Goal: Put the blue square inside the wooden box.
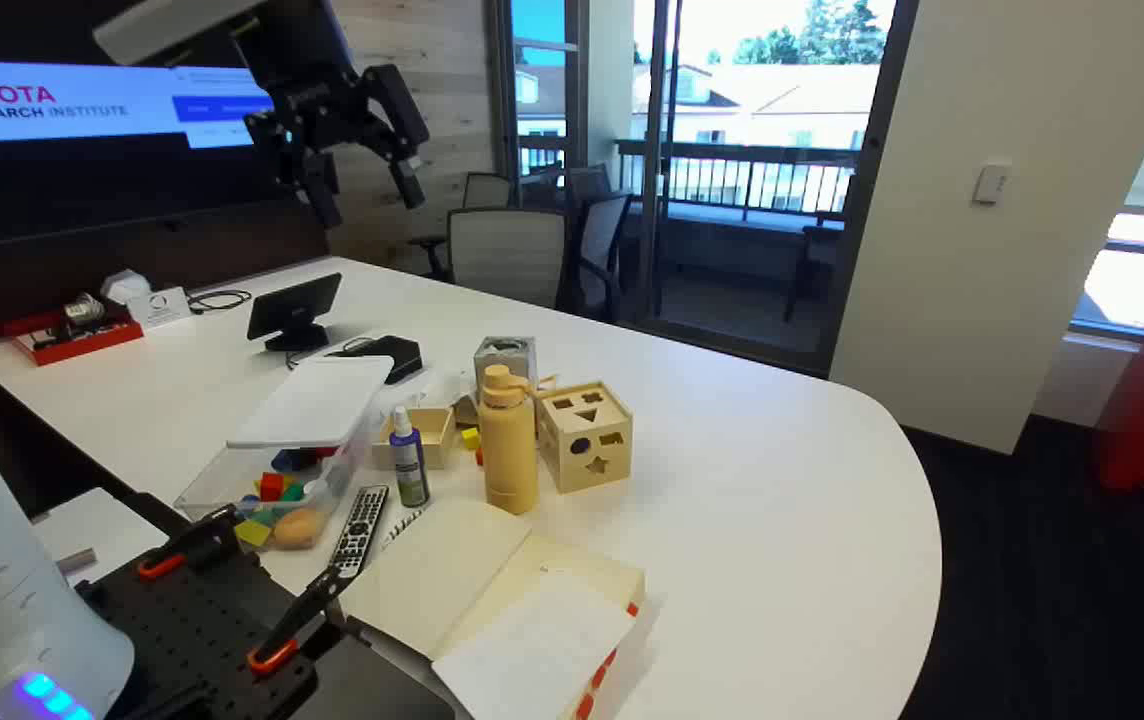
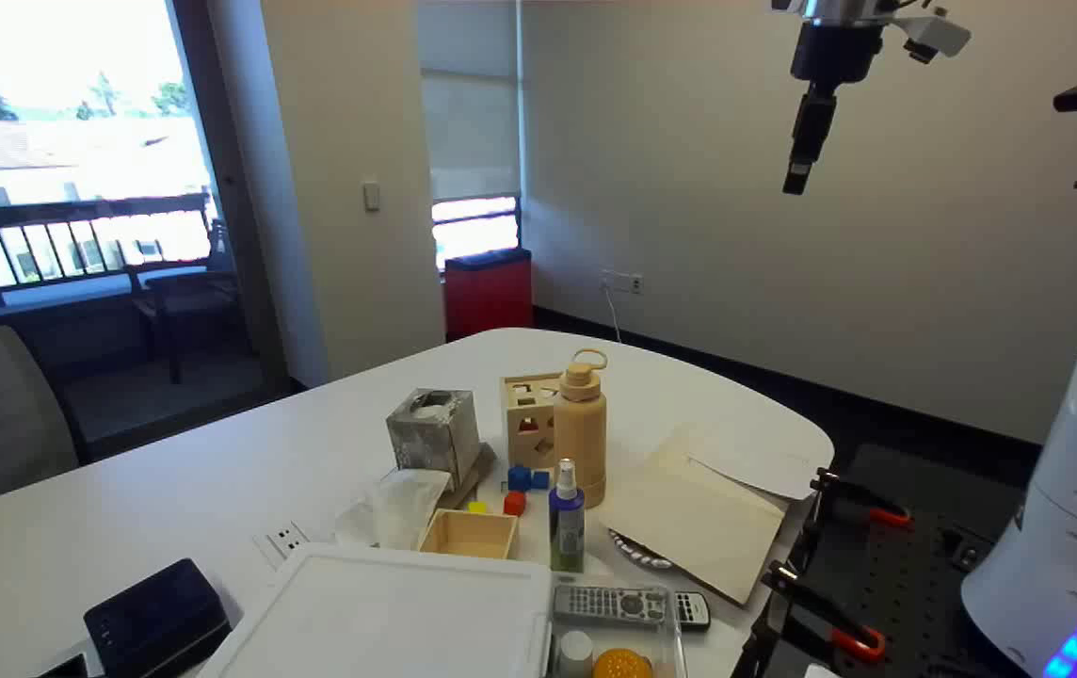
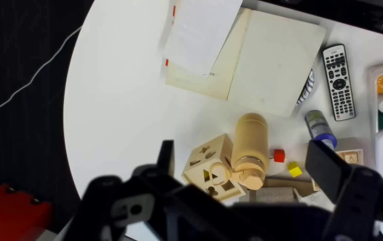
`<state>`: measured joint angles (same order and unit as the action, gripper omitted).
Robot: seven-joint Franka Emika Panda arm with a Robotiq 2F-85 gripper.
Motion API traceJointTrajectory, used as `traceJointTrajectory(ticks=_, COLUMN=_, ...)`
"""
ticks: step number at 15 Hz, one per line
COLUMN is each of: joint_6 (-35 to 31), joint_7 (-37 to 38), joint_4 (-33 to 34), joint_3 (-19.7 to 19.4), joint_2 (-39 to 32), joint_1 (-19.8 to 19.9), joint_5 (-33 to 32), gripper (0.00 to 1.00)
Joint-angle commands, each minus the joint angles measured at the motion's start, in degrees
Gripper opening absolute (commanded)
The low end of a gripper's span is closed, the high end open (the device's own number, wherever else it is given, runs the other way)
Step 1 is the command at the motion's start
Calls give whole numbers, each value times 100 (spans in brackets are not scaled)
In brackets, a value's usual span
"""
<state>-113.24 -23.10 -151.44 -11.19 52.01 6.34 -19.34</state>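
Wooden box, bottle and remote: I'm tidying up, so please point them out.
Wooden box (image 1: 594, 440), in an exterior view: side wall.
Bottle (image 1: 510, 448), in an exterior view: body.
Remote (image 3: 339, 83), in the wrist view: button face.

a tan wooden shape-sorter box (image 2: 522, 443), holes cut in its faces, sits flat; at its six o'clock in an exterior view, two blue blocks (image 2: 519, 478) lie side by side.

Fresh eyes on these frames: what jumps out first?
Likely the tall tan-orange bottle standing amid the clutter on the white table, with the light-tan wooden cube, cut with shaped holes, right beside it. Then the black two-fingered gripper, hanging open and empty, well above table level. In an exterior view, the large partly lit black screen reading TOYOTA RESEARCH INSTITUTE also pulls the eye, at upper left.
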Motion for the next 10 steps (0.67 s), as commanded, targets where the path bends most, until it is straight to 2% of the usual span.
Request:
traceJointTrajectory(ticks=1, joint_6=33, joint_7=36, joint_4=19, joint_3=-38, joint_2=4, joint_1=-59, joint_5=-36, gripper=100)
traceJointTrajectory(ticks=7, joint_6=33, joint_7=36, joint_4=19, joint_3=-38, joint_2=4, joint_1=-60, joint_5=-36, gripper=100)
traceJointTrajectory(ticks=10, joint_6=-396, joint_7=1128, joint_4=-14, joint_3=251, joint_2=-260, joint_1=-1, joint_5=265, gripper=100)
